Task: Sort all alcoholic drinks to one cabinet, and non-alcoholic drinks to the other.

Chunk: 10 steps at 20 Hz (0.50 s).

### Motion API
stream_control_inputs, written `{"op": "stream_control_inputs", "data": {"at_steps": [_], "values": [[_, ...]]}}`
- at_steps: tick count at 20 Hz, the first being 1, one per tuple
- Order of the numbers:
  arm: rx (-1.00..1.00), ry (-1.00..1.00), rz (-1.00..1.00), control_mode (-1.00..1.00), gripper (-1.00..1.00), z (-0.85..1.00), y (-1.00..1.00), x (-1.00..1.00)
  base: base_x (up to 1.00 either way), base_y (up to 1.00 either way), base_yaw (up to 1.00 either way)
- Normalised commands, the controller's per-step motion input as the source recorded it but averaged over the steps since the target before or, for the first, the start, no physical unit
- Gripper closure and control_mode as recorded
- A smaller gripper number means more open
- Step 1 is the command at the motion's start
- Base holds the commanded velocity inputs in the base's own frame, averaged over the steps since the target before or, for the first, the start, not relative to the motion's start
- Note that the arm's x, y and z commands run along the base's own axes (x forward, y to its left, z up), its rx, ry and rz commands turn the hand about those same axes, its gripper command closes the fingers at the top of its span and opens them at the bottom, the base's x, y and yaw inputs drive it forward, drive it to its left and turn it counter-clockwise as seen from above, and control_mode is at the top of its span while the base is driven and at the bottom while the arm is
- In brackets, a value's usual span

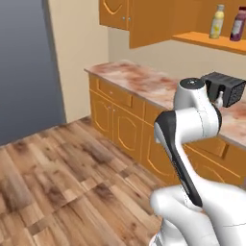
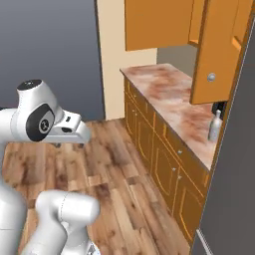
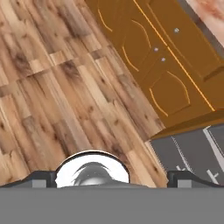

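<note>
The robot's white arm [image 1: 192,139] stood nearest the cameras, folded in front of the base cabinets [image 1: 120,120]. In the hand view the gripper [image 3: 112,179] pointed down at the wooden floor [image 3: 57,96], its fingertips [image 3: 41,178] set wide apart at the bottom corners, released, with nothing between them. Orange lower cabinet doors [image 3: 168,89] ran across the upper right of that view.

In the left base view, two stout plastic bottles stood side by side on the open shelf [image 1: 211,41] of the upper cabinet: the pale yellow bottle [image 1: 217,22] with a white cap on the left, the purple-maroon bottle [image 1: 239,24] with a red cap just beside it on the right.

On the marbled countertop [image 1: 139,79], the pale clear glass bottle [image 2: 215,126] stood upright near the far right end, as seen in the right base view, below an open cabinet door [image 2: 216,55]. In the left base view its neck [image 1: 219,99] showed just past the arm, in front of a dark toaster-like appliance [image 1: 226,86].

The dark green-black bottle could not be made out. A grey wall [image 1: 26,62] closed the left side of the room.
</note>
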Motion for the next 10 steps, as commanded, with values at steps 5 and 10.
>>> {"op": "stream_control_inputs", "data": {"at_steps": [5, 10], "values": [[0.0, 0.0, 0.0, 1.0, -1.0, 0.0, 0.0, 0.0, 0.46, 0.0, -0.62], [0.0, 0.0, 0.0, 1.0, -1.0, 0.0, 0.0, 0.0, 0.52, 0.36, -0.55]]}}
